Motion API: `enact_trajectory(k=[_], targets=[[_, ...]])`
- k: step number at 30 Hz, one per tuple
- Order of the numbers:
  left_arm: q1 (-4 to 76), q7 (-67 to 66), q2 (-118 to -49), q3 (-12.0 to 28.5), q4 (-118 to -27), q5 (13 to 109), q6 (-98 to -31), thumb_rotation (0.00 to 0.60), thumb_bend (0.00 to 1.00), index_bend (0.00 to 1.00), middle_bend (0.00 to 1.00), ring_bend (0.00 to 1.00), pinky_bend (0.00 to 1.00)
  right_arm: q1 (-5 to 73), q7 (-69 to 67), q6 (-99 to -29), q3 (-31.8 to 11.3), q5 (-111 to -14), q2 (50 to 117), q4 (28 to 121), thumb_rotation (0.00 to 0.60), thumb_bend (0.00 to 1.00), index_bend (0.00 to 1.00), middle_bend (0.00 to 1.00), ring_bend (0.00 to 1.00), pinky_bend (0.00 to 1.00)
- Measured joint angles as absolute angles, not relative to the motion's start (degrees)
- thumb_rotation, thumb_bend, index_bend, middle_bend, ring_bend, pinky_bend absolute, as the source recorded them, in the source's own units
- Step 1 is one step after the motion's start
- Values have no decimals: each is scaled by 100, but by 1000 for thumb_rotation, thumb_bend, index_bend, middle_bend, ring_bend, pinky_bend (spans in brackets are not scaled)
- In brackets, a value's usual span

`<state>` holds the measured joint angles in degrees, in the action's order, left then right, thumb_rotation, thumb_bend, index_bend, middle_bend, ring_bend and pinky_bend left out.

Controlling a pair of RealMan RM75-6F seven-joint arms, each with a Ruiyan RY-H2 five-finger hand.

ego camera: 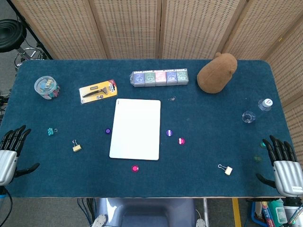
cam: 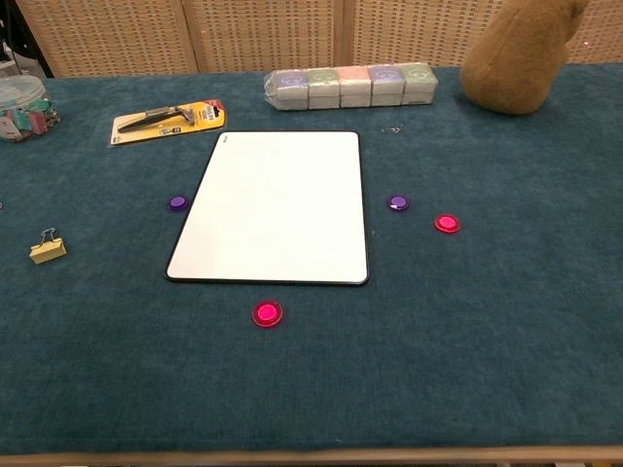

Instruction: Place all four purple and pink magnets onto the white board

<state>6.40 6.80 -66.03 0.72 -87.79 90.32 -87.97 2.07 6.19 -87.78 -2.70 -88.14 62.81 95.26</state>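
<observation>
Board: the flat white rectangular board with a thin dark rim [ego camera: 136, 128] lies in the middle of the blue felt-covered desk [ego camera: 213, 142], bare on top, so none of the four magnets is on it yet.
Purple magnets: one small round purple magnet [ego camera: 108, 131] sits just off the board's left edge; the other purple magnet [ego camera: 169, 133] sits just off its right edge.
Pink magnets: one round pink magnet [ego camera: 181, 141] lies beside the right purple one, a little nearer the desk's front edge; the second pink magnet [ego camera: 135, 168] lies just in front of the board's front edge.
Left hand: the dark-fingered robot left hand [ego camera: 12, 151] is held above the front left corner of the desk, fingers spread and holding nothing, well apart from every magnet.
Right hand: the matching right hand [ego camera: 284, 163] waits at the front right corner, fingers apart and empty.
Why so placed: both hands look parked at the corners, likely a start pose that leaves the board unobstructed.
Likely split: the left purple magnet suits the left hand; the right-side pair suits the right hand.
Progress: judged as not begun.
</observation>
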Motion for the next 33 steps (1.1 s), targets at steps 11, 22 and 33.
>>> enact_trajectory(k=[11, 22, 33], targets=[[615, 768, -6526, 62, -8840, 9002, -8755, 600, 0, 0, 0, 0, 0, 310, 639, -8569, -183, -8986, 6276, 9715, 600, 0, 0, 0, 0, 0], [627, 781, -6349, 71, -9022, 8896, -8598, 600, 0, 0, 0, 0, 0, 1510, 1063, -6821, -510, -8696, 6430, 10356, 600, 0, 71, 0, 0, 0], [642, 897, -6263, 117, -9060, 8778, -8498, 600, 0, 0, 0, 0, 0, 2810, 1980, -5531, -1124, -6861, 7589, 10152, 600, 0, 235, 0, 0, 0]])
